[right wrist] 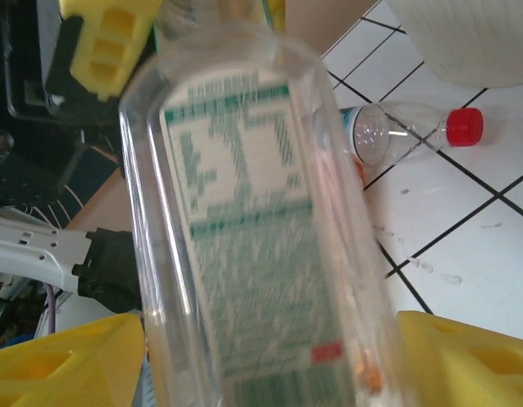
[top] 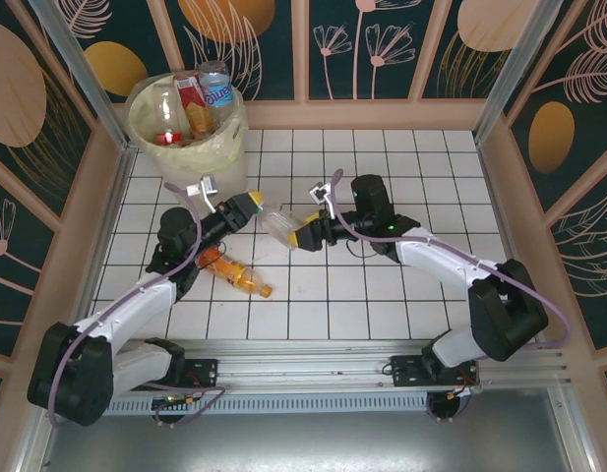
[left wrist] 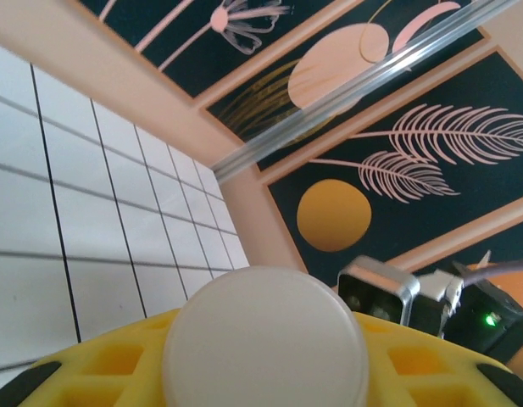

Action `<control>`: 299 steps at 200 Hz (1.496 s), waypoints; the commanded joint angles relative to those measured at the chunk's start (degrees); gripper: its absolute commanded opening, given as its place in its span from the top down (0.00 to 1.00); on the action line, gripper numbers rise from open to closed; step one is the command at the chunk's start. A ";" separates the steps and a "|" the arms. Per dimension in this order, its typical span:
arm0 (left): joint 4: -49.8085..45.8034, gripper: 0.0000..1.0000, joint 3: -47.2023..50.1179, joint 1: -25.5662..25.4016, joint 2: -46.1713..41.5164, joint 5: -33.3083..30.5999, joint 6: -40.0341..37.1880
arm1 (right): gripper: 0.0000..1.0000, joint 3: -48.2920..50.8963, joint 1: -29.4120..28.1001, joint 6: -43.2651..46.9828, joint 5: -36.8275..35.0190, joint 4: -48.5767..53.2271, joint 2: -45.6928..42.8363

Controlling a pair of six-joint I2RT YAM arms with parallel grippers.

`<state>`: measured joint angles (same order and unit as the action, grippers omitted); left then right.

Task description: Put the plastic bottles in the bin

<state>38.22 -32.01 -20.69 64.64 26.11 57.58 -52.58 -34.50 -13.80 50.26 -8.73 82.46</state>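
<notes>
A clear bottle (top: 277, 222) with a green-printed label hangs over the tiles between my two grippers. My left gripper (top: 251, 206) is shut on its white-capped end; in the left wrist view that cap (left wrist: 265, 339) sits between the yellow fingers (left wrist: 100, 373). My right gripper (top: 301, 236) stands open around the other end, its fingers (right wrist: 66, 360) either side of the clear bottle (right wrist: 261, 220). An orange bottle (top: 239, 274) lies on the tiles under the left arm. A clear bottle with a red cap (right wrist: 414, 131) lies nearby. The bin (top: 224, 162) at the back left holds three bottles (top: 193, 106).
Patterned walls and metal posts (top: 82, 69) close in the tiled table on three sides. The bin's white wall (right wrist: 473, 42) rises just beyond the lying bottles. The right half of the tiles (top: 421, 187) is bare. The left arm's body (top: 175, 236) sits close to the bin.
</notes>
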 commanded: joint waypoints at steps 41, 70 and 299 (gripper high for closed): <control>-29.14 0.59 -25.77 2.25 0.33 -9.10 -18.85 | 0.08 3.46 0.18 0.71 -6.54 0.61 -11.42; -38.60 0.59 -40.36 6.44 4.79 -11.28 -25.82 | 0.08 4.62 0.21 0.88 -8.57 1.69 -14.50; -62.85 0.55 -80.64 11.88 39.48 -28.35 -48.00 | 0.09 7.89 0.66 1.41 -13.30 4.86 -20.11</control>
<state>-22.15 -109.60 -9.10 101.82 -5.37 9.85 -45.21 -34.17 -13.43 37.30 -4.01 63.31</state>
